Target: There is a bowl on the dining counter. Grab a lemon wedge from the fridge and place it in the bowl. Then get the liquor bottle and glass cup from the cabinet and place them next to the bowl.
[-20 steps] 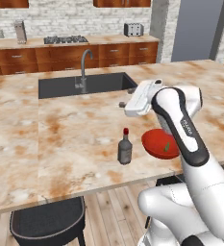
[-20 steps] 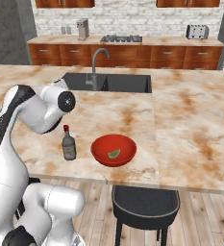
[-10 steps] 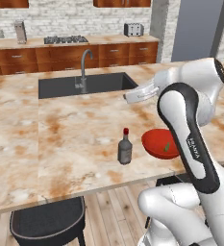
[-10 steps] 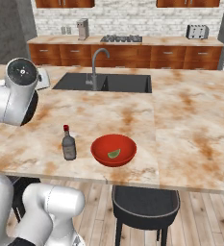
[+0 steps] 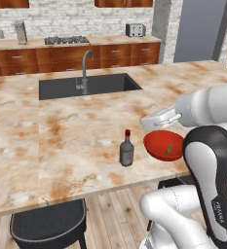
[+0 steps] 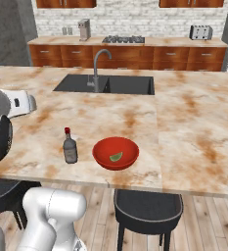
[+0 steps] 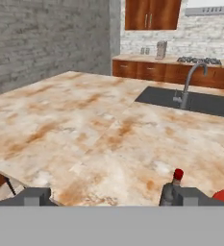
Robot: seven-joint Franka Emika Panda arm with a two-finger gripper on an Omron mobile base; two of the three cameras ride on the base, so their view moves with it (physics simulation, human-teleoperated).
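Finding one: the red bowl sits near the front edge of the dining counter, and a lemon wedge lies inside it, so the fridge part of the job appears done.

Finding two: the liquor bottle stands upright on the counter just beside the bowl, apart from it and on the side toward the arm. That item also looks placed.

Finding three: no glass cup is on the counter, so the step in hand is judged to be fetching it from the cabinet.

Finding four: in the hand view the gripper has its two finger tips spread wide with nothing between them; it is released and empty. It looks out level over the counter toward the sink, with the bottle's red cap just above one tip.

Recommendations: swing the arm away high enough to clear the bottle, which is narrow and likely to tip at a light knock. Keep the jaws spread until they straddle the cup at the cabinet. On return, set the cup on the bare stretch of counter on the bowl's far side from the bottle, or behind the bowl, well back from the front edge, and lower it straight down before letting go.
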